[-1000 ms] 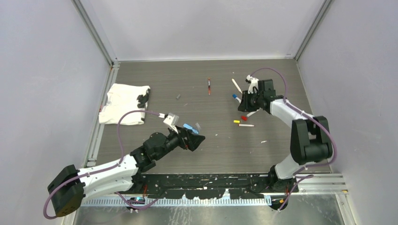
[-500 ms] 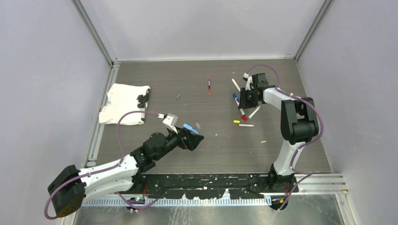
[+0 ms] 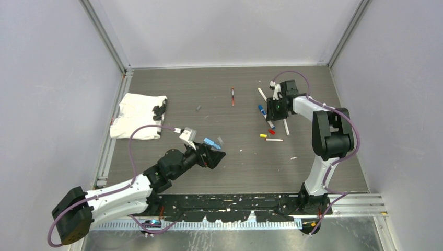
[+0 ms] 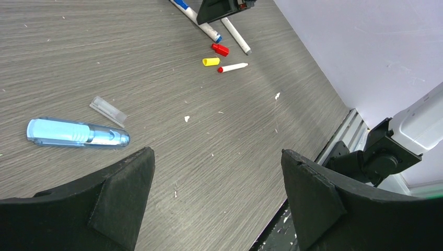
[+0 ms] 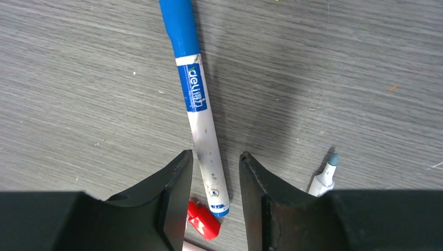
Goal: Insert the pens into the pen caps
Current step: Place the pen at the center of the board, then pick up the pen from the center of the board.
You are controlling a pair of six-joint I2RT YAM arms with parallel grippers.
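- While hovering with right jaws narrowly parted, astride the lower barrel of the blue pen (image 5: pixel 201 125) and clamped on nothing, beware a sideways nudge: little room on either side, so likely to roll the pen along the bench (image 5: pixel 78 78).
- Lying flat, right of centre toward the far side, blue end pointing away from the jaws. Apparently capped in blue already, though hard to confirm; if so, risks wasting a grip on a finished pen.
- Just beside its near end: a red cap (image 5: pixel 205 222), partly hidden beneath the jaws. Could get pinched along with the barrel, or flicked away, on closing.
- Close on the other side: a second pen (image 5: pixel 325 175) with a bare greyish tip. Could be knocked askew, or smear ink, under a low descent.
- Closing near the barrel's end rather than its middle: likely to tilt the pen in the grip and spoil alignment with any cap.
- Left jaws wide apart and empty, raised over the bench, well apart from the pens, near a light-blue oblong piece (image 4: pixel 76 133) and a small clear piece (image 4: pixel 107 111). The clear one looks like a cap; some risk of grabbing the wrong thing there.
- Further out: yellow cap (image 4: pixel 211 61) and red-tipped pen (image 4: pixel 233 67), lying near each other. Tiny and round, so prone to roll or skid when pushed.
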